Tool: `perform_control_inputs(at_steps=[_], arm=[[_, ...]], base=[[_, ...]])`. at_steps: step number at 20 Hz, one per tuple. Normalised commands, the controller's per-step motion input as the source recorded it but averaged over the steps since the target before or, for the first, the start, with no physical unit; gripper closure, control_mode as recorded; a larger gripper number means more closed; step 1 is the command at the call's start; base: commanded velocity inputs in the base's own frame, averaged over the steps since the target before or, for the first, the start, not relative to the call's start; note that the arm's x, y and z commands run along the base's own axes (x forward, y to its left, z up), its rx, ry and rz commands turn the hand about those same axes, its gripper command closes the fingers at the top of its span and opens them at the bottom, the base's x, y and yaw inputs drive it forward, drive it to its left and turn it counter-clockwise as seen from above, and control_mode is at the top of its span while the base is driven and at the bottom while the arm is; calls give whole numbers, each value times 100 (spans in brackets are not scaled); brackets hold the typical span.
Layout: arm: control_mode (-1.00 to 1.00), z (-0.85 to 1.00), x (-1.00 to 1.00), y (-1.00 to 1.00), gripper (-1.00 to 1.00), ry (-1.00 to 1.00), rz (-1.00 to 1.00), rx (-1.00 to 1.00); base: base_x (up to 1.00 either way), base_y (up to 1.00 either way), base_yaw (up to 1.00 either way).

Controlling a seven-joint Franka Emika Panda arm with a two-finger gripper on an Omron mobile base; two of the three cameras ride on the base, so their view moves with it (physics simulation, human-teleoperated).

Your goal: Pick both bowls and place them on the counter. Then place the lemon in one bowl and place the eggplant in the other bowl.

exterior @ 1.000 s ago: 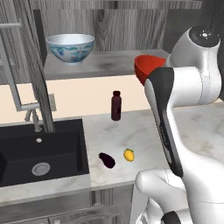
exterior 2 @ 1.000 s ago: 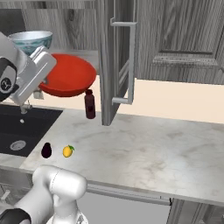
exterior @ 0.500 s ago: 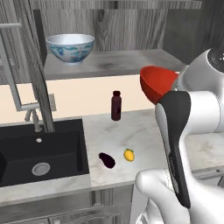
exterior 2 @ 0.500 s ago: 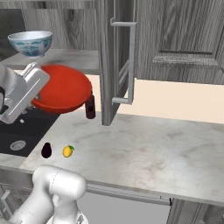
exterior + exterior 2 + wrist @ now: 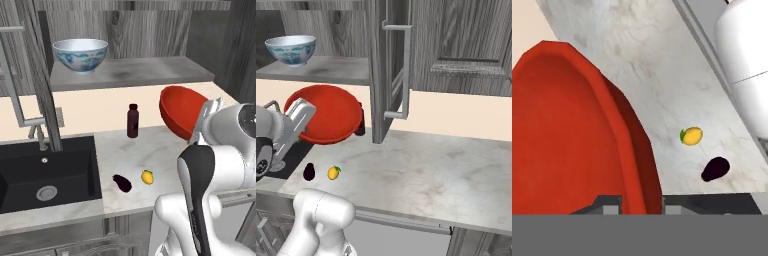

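Note:
The plain red bowl point(image 5: 182, 112) point(image 5: 326, 115) point(image 5: 567, 135) hangs tilted on edge in the air above the marbled counter point(image 5: 150, 150) point(image 5: 431, 175). My gripper point(image 5: 209, 109) point(image 5: 302, 111) point(image 5: 641, 202) is shut on its rim. On the grey shelf at the back left stands the floral bowl point(image 5: 80, 55) point(image 5: 291, 49). Near the counter's front edge the lemon point(image 5: 147, 177) point(image 5: 333, 173) point(image 5: 692, 136) and the eggplant point(image 5: 122, 183) point(image 5: 309, 171) point(image 5: 715, 169) lie side by side, below the held bowl.
A dark maroon bottle point(image 5: 132, 121) stands upright on the counter near the wall. The black sink point(image 5: 45, 175) and its faucet point(image 5: 30, 120) lie to the left. An open cabinet door point(image 5: 388, 70) hangs over the counter's middle.
The arm has carried the red bowl away from the shelf, forward and down over the counter. The floral bowl, lemon and eggplant have not moved.

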Motion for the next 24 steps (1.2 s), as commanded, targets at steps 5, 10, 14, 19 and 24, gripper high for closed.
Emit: perform_control_inputs(at_steps=[5,10,14,19,24], arm=[[-100,-38,13,-16,100,-6,3,0],[-100,-28,10,-14,100,-3,5,0],[-100,-36,14,-9,100,-6,8,0],[-100,-34,23,-18,100,-4,7,-1],[-100,-36,18,-3,100,-3,2,-7]], base=[[0,0,0],[0,0,0],[0,0,0],[0,0,0],[0,0,0]])
